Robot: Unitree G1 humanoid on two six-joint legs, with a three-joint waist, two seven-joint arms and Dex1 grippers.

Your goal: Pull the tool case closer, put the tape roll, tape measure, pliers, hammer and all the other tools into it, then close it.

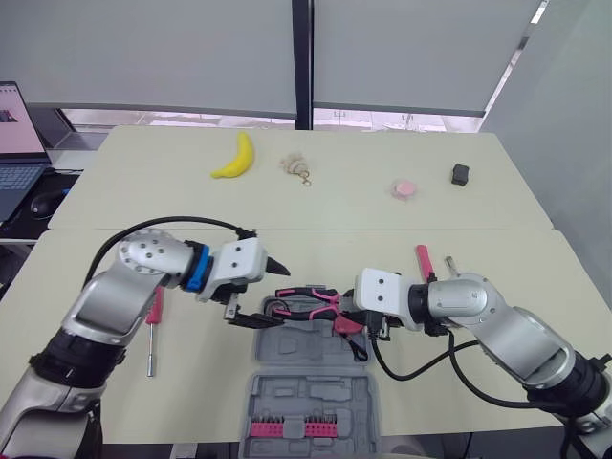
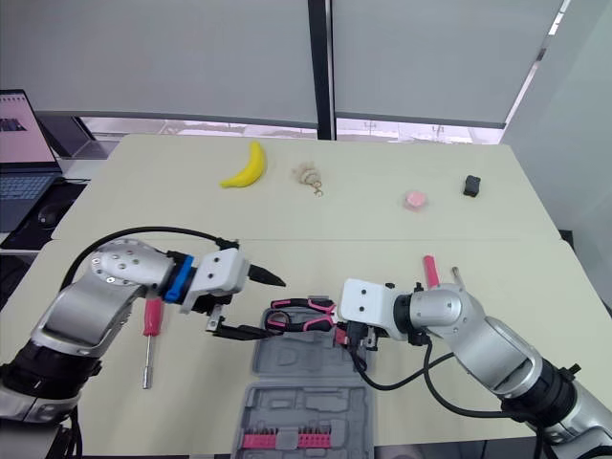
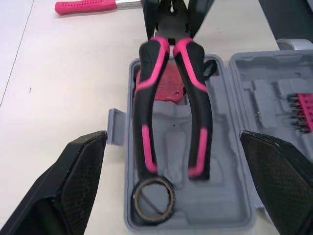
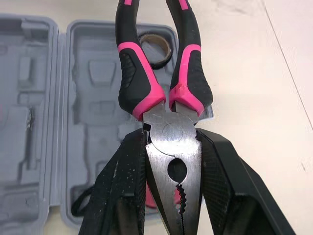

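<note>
A banana point(image 1: 235, 158) lies on the far table point(image 1: 363, 206), a laptop point(image 1: 19, 134) beyond the table's left edge.

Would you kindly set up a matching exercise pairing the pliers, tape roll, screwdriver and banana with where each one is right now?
Things:
1. pliers
2. tape roll
3. screwdriver
4. banana

Places:
A. far side of the table
B. lying inside the open tool case
C. head clamped in the fingers of the right gripper, over the case
D. on the table at the robot's left, outside the case

Pairs: 1-C, 2-B, 3-D, 4-A
</note>
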